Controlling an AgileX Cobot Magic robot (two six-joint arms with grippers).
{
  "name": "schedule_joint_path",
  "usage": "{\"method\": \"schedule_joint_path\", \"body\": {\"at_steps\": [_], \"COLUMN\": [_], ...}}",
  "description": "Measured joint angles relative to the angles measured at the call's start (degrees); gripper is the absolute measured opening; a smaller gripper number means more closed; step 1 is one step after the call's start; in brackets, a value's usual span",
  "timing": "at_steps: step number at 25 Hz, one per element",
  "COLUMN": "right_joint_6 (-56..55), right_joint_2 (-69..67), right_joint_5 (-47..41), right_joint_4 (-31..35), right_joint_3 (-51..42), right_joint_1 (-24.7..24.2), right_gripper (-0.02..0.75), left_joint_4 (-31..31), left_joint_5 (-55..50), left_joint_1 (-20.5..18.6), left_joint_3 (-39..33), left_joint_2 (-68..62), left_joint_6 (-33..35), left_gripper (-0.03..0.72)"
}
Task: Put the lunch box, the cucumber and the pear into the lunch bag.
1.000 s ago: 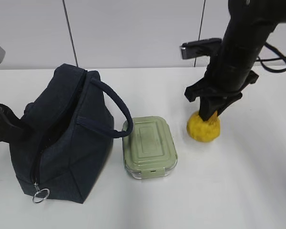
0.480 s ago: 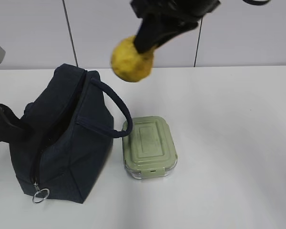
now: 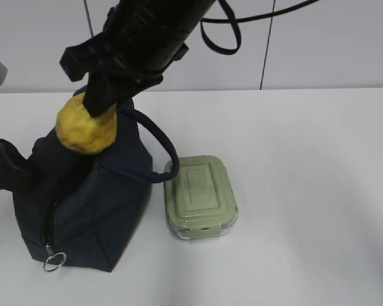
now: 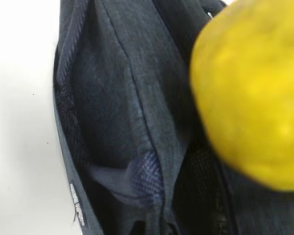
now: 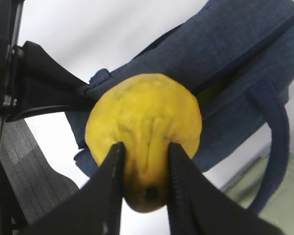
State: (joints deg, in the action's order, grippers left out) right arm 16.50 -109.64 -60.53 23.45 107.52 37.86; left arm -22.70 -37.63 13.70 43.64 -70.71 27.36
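Your pear [image 3: 85, 131] hangs over the lunch bag's [image 3: 96, 210] open mouth — right gripper [image 5: 144, 169] clamped on its neck. The lunch box [image 3: 200, 196] waits at the bag's three o'clock — left gripper at the bag's left side, clenched.

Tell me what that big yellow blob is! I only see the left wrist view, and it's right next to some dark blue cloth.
Observer: It's a pear, pinched at its narrow end by the right gripper.
Operator: Is it inside the bag?
Observer: Not yet. It hangs just over the open top of the lunch bag.
Operator: Where's the lunch box?
Observer: The lunch box sits on the table, lid on, to the bag's right in the exterior view.
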Motion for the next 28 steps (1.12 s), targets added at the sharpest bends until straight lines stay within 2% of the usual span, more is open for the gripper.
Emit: {"method": "schedule_joint_path", "body": {"at_steps": [8, 14, 18, 21, 25, 26, 27, 28], "right_joint_6": [1.78, 1.56, 1.4, 1.3, 1.3, 1.3, 1.3, 1.3], "right_joint_2": [-3.12, -6.75, -8.43, -8.92, -9.0, -9.0, -9.0, -9.0], "right_joint_5": [1.83, 0.28, -0.21, -0.21, -0.11, -0.11, -0.11, -0.11], "right_joint_4": [2.2, -3.63, -4.27, -4.27, -3.56, -3.58, -3.54, -3.44], "right_joint_3": [0.88, 0.96, 0.96, 0.96, 1.37, 1.53, 1.91, 2.03], "right_joint_1": [1.33, 1.33, 1.33, 1.33, 1.33, 1.33, 1.33, 1.33], "right_gripper": [0.164, 0.164, 0.169, 0.239, 0.457, 0.499, 0.499, 0.536], "left_joint_4": [0.02, 0.07, 0.07, 0.07, 0.07, 0.07, 0.07, 0.07], "left_joint_5": [0.0, 0.0, 0.0, 0.11, 0.22, 0.22, 0.22, 0.22], "left_joint_1": [0.0, 0.0, 0.0, 0.0, 0.0, 0.0, 0.0, 0.0], "left_joint_3": [0.0, 0.0, 0.0, 0.0, 0.0, 0.0, 0.0, 0.0], "left_joint_2": [0.0, 0.0, 0.0, 0.0, 0.0, 0.0, 0.0, 0.0], "left_joint_6": [0.0, 0.0, 0.0, 0.0, 0.0, 0.0, 0.0, 0.0], "left_gripper": [0.001, 0.001, 0.001, 0.001, 0.001, 0.001, 0.001, 0.001]}}
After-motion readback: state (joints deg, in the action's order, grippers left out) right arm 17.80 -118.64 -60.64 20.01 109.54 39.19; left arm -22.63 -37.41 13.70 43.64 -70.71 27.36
